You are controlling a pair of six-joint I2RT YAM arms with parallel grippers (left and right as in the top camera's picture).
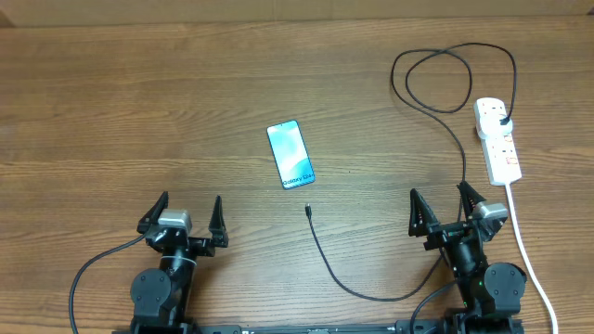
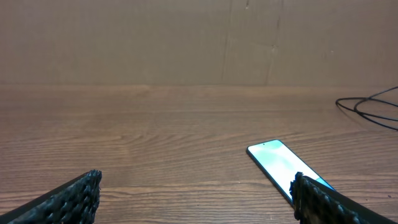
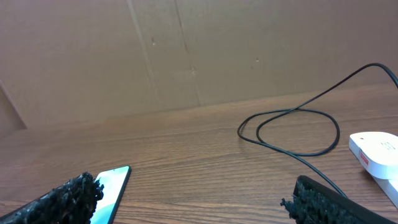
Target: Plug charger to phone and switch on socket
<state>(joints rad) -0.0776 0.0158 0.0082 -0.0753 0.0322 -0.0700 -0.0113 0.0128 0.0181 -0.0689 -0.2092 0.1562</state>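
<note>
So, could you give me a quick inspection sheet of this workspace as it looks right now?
Surface: wooden table, brown grain.
Job's things: phone face up mid-table, screen lit; charger not in the phone, its tip lying just short of it, its far end seemingly plugged into the socket at the right.
Clutter: nothing seen.
Grippers: left gripper and right gripper both open and empty.
Cables: charger loops beyond the socket; white cord runs off the near edge.
Surroundings: cardboard wall behind the table.

Left half: bare table [image 1: 139, 111], open passage.
Centre: phone [image 1: 290, 154] lies flat, free room all round.
Upper right: charger [image 1: 316, 234] loops beside socket [image 1: 498, 139].
Right edge: white cord [image 1: 529, 250] runs down.
Lower centre: charger crosses.
</note>
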